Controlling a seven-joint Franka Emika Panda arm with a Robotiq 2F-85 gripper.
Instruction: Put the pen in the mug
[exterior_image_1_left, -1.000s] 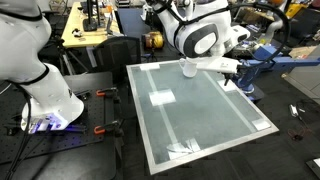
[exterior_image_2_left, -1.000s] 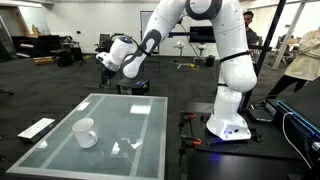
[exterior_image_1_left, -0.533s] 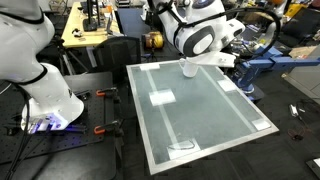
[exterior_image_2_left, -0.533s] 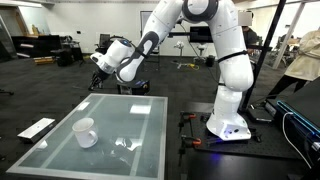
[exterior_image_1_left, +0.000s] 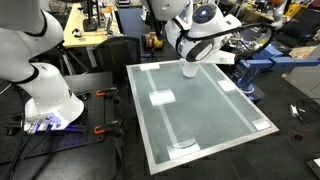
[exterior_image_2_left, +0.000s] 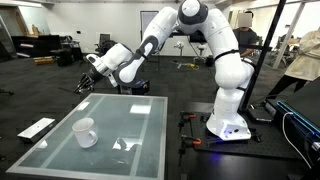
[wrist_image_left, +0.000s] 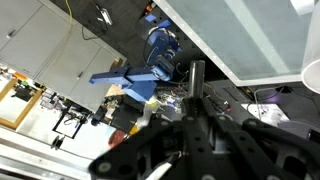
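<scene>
The white mug (exterior_image_1_left: 188, 69) stands upright near one edge of the glass tabletop (exterior_image_1_left: 210, 115). It also shows in the other exterior view (exterior_image_2_left: 85, 132) and at the right edge of the wrist view (wrist_image_left: 312, 75). My gripper (exterior_image_2_left: 86, 85) hangs in the air beyond the table's edge, above and apart from the mug, and is partly hidden behind the arm in an exterior view (exterior_image_1_left: 226, 57). In the wrist view the gripper (wrist_image_left: 195, 105) is shut on the pen (wrist_image_left: 197, 75), a thin dark stick that pokes out between the fingers.
The glass tabletop (exterior_image_2_left: 120, 125) carries a few pale patches (exterior_image_1_left: 161, 97). A blue stand (exterior_image_1_left: 258, 66) sits close to the table's edge near the arm. A white flat board (exterior_image_2_left: 37, 128) lies on the floor. A person (exterior_image_2_left: 303, 60) stands at the far side.
The arm has swung along the table's edge toward the mug's side and the gripper has risen a little higher. The mug has not moved.
</scene>
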